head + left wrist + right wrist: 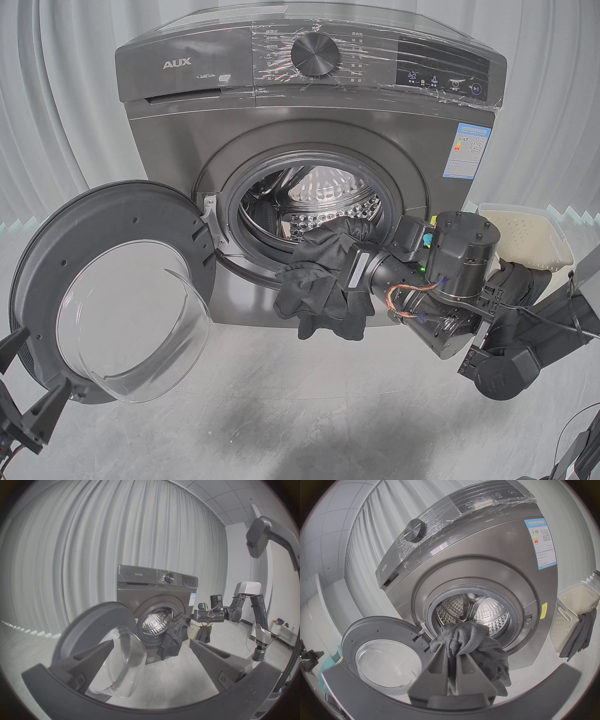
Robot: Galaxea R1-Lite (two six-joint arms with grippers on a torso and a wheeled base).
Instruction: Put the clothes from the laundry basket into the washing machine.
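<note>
One dark garment [319,275] hangs at the mouth of the washing machine [300,125], clenched in our right pincer [452,655] for pushing inside. Another garment [522,281] drapes the laundry basket [550,219], and our left pincer [151,642] is released.

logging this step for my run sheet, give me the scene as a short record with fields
washer: front loader, door swung open to the robot's left
right gripper: shut on cloth, at the drum mouth
cloth: dark, bunched on the mouth's lower rim, much of it hanging outside
left gripper: open, holding nothing, low by the door
basket: right of the washer
second cloth: dark, draped over the basket's rim
status: cloth not yet fully in the drum
</note>
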